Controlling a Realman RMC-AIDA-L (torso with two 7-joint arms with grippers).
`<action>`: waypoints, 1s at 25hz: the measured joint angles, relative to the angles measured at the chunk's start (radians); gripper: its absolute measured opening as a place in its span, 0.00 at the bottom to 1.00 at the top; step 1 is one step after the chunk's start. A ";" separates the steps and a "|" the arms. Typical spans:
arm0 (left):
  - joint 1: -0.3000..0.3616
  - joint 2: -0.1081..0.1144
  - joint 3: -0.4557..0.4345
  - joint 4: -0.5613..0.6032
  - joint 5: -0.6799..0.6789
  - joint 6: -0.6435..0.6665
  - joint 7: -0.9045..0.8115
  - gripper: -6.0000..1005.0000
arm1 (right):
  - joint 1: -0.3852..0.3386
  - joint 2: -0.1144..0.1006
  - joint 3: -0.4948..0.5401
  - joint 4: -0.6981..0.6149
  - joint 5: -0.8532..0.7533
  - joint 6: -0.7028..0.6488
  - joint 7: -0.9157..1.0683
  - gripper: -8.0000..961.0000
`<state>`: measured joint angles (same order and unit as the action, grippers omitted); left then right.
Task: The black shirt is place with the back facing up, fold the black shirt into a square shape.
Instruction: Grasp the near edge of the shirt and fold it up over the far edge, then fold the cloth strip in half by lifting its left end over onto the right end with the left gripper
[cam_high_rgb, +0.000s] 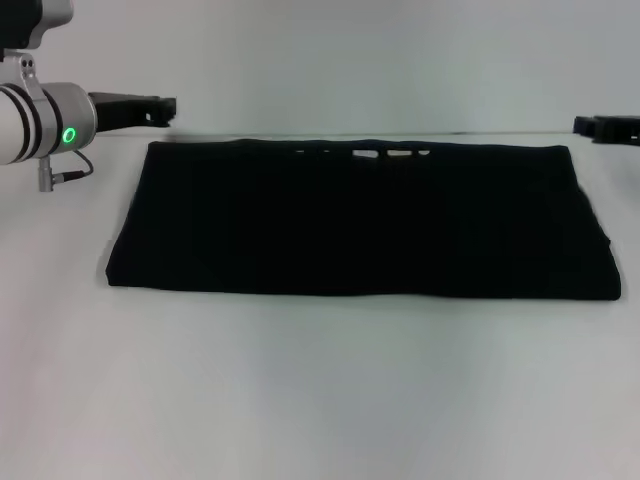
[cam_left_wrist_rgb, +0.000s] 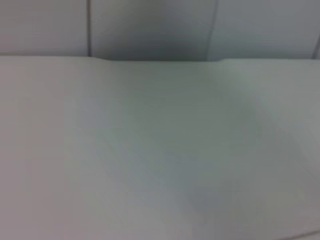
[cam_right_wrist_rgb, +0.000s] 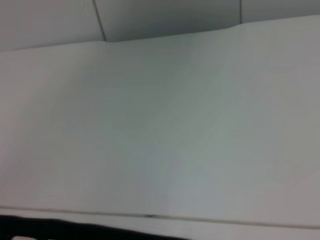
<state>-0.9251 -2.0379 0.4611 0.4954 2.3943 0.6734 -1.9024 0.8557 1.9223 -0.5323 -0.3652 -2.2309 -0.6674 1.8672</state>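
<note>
The black shirt (cam_high_rgb: 360, 220) lies flat on the white table (cam_high_rgb: 320, 390) as a wide folded rectangle, its long edges running left to right. A few bits of white lettering (cam_high_rgb: 380, 153) peek out along its far edge. My left gripper (cam_high_rgb: 160, 108) hovers off the shirt's far left corner, clear of the cloth. At the far right, my right gripper (cam_high_rgb: 600, 128) sits beyond the shirt's far right corner, also apart from it. In the right wrist view only a thin black strip of the shirt (cam_right_wrist_rgb: 75, 231) shows. The left wrist view holds bare table (cam_left_wrist_rgb: 160, 150).
A seam in the white tabletop runs just behind the shirt. A broad band of white tabletop runs in front of the shirt toward me. The left arm's silver wrist with a green light (cam_high_rgb: 68, 135) sits at the far left.
</note>
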 joint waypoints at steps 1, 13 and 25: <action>0.002 -0.009 0.000 0.002 -0.007 -0.037 0.000 0.14 | -0.002 0.002 0.000 -0.005 0.002 0.016 0.000 0.21; 0.064 -0.031 0.006 0.121 -0.050 0.009 -0.082 0.40 | -0.040 -0.005 0.017 -0.107 0.025 -0.119 0.018 0.64; 0.220 0.040 0.000 0.296 -0.125 0.799 -0.293 0.93 | -0.173 0.016 0.010 -0.181 0.222 -0.646 0.000 0.93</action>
<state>-0.7048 -1.9981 0.4611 0.7917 2.2690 1.4727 -2.1951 0.6827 1.9385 -0.5220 -0.5460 -2.0088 -1.3136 1.8668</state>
